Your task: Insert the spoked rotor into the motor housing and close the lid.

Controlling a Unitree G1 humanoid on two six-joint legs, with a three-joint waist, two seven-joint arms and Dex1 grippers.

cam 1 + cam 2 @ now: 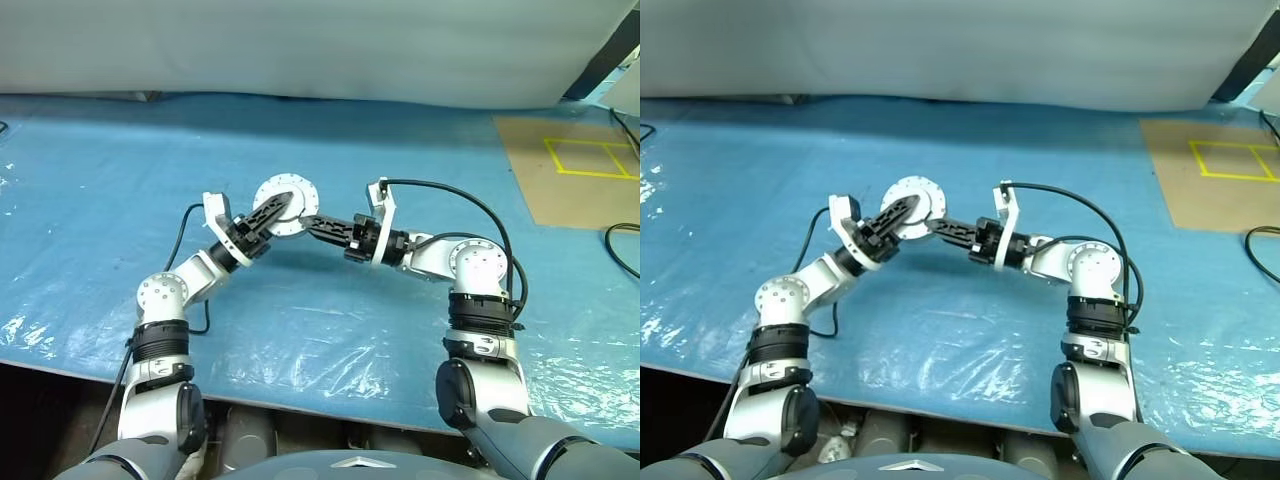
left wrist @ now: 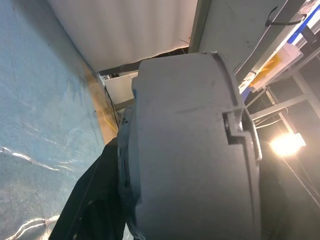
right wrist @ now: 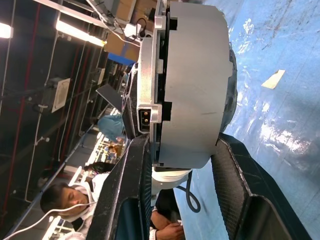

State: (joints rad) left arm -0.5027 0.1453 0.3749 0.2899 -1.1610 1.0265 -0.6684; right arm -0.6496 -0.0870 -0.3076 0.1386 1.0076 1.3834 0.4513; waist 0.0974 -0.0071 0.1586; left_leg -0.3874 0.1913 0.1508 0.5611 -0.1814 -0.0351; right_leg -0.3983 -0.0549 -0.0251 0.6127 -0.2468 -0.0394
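Over on the left, the left gripper [image 1: 272,213] angles up and to the right from its raised forearm, its black fingers [image 1: 262,217] reaching onto the face of the motor housing [image 1: 286,205] — the round silver piece with small holes round its flange, held up above the blue plastic-covered table [image 1: 90,200]. Those fingers are pinching the housing, not just lying against it. In the left wrist view the housing's grey rounded wall [image 2: 190,150] looms right in front of the lens, with a notch cut in its edge.

Moving to the middle, the housing sits between the two grippers, off the table.

On the right, the right gripper [image 1: 318,226] points level toward the left, and its two black fingers [image 3: 130,200] straddle the housing [image 3: 192,85] — one finger against the flanged silver end, the other against the opposite face, pinching it across its thickness. That wrist view shows a small socket with two yellow pins in the housing's rim. A black cable [image 1: 470,210] loops over the right forearm.

Far right on the table lies a brown cardboard sheet [image 1: 560,190] marked with a yellow tape square [image 1: 590,158]. In the background of the right wrist view, a person [image 3: 70,197] sits at a workbench.
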